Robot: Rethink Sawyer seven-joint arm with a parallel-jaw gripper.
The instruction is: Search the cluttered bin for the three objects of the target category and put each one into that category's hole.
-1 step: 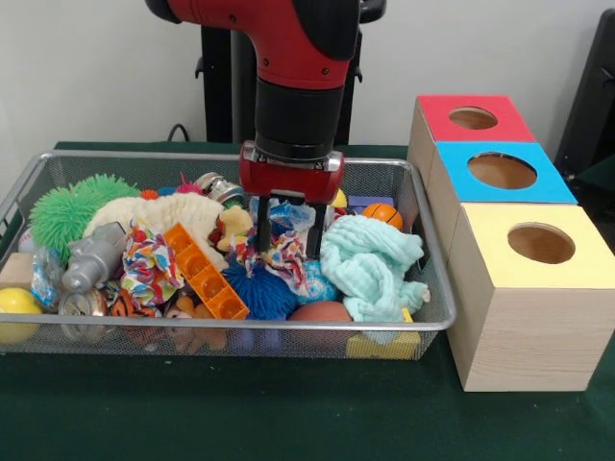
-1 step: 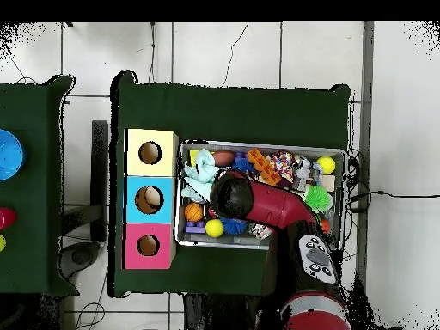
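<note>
Here, the hand (image 1: 289, 233), fingers spread, straddles a soft, light patterned rag (image 1: 285, 252) at the bin's (image 1: 434, 305) centre, best pinched by its bunched middle.

Close, low front view and high straight-down overhead, both over the bin (image 1: 434, 325) (image 2: 262, 145)

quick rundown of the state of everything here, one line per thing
hand: open, lowered into the bin, fingers either side of a patterned fabric toy
wire bin: full of clutter
red box: hole looks empty
blue box: something pale shows in its hole in the overhead view
yellow box: hole looks empty
mint cloth: crumpled, lying in the bin
</note>
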